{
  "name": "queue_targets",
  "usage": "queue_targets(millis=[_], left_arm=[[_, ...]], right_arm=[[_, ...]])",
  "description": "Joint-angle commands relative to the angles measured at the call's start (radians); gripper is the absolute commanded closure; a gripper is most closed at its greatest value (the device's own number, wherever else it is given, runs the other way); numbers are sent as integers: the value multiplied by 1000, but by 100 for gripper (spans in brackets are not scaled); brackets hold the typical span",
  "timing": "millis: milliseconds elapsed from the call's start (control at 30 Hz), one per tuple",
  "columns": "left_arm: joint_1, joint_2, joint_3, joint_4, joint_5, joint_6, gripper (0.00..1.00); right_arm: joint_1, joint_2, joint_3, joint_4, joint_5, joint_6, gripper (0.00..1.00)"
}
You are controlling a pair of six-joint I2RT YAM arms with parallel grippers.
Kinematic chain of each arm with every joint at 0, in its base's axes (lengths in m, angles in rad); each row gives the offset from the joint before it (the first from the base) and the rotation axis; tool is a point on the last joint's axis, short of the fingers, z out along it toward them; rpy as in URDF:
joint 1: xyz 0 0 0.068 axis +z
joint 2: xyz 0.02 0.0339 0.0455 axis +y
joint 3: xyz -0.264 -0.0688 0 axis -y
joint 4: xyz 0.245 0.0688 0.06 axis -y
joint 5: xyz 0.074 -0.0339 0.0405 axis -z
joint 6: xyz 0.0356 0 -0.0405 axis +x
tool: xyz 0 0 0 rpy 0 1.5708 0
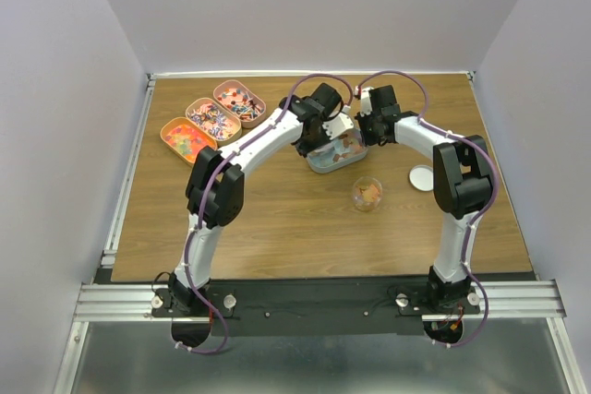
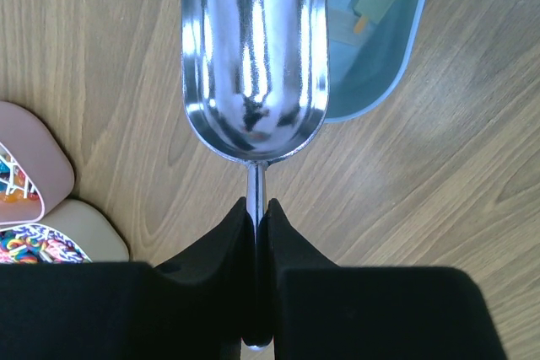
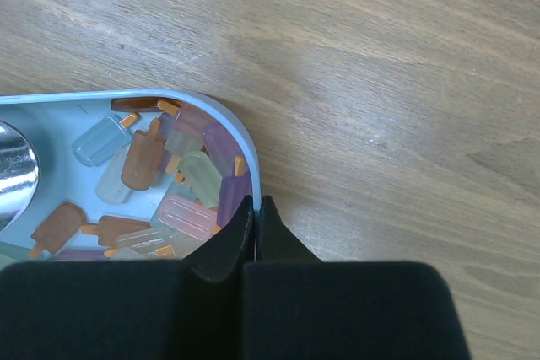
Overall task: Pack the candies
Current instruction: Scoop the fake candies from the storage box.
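The candies [image 3: 143, 159] are small popsicle-shaped sweets in orange, pink, purple and pale green, lying in a light blue oval tin [image 3: 246, 147]. This tin sits mid-table in the top view [image 1: 325, 165]. My right gripper [image 3: 256, 201] is shut on the tin's rim at its right end. My left gripper [image 2: 256, 205] is shut on the thin handle of a silver metal scoop [image 2: 253, 56]. The scoop's bowl is empty and held over the left part of the tin [image 2: 384, 82]. The scoop's tip shows at the left edge of the right wrist view [image 3: 13, 176].
A small clear cup [image 1: 367, 194] holding a few candies stands in front of the tin, with a white round lid [image 1: 421, 177] to its right. Three oval tins of colourful sweets [image 1: 213, 120] sit at the back left; two of them show in the left wrist view [image 2: 34, 153].
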Motion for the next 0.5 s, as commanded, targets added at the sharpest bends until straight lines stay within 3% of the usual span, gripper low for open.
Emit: queue_targets(millis=[0, 467], left_arm=[[-5, 6, 6, -21, -27, 6, 100], [-33, 84, 64, -27, -65, 10, 100]], right_arm=[[12, 6, -11, 18, 5, -9, 99], [12, 9, -4, 25, -7, -9, 99]])
